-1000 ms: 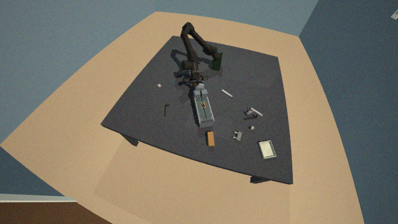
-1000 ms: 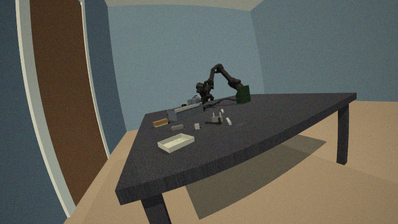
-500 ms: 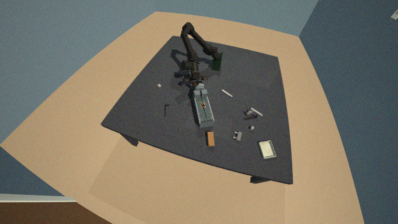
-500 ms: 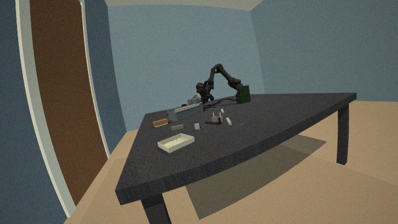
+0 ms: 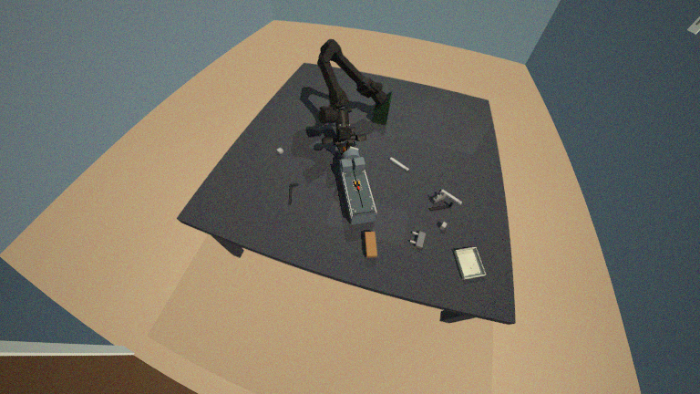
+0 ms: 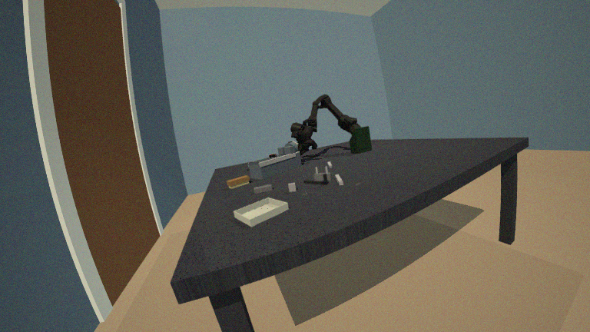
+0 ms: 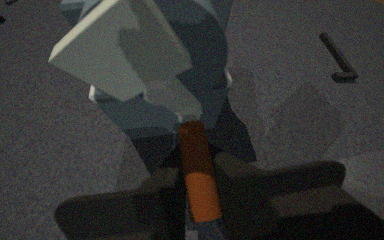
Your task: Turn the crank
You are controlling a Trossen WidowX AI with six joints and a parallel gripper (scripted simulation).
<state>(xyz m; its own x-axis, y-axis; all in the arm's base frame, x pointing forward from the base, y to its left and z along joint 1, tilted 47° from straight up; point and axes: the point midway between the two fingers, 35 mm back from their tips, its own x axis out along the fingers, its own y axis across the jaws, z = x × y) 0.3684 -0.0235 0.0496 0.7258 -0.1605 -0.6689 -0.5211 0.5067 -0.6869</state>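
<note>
The table is a dark rectangular unit on legs. Clock positions below refer to the top view, centred on the machine.

The black arm arches at 12 o'clock, its base end at a green block. The long grey crank machine occupies the middle of the table. The gripper is at the machine's 12 o'clock end, its fingers nearly closed around the orange crank handle; the handle is gripped, not released.

The shallow cream tray lies at 4 o'clock, well apart. The orange-brown block sits near the machine at 6 o'clock. The white bar rests at 2 o'clock. The dark hooked piece lies at 9 o'clock.

The red pointer is near mid-length on the machine; its alignment with the brass marks cannot be determined.
</note>
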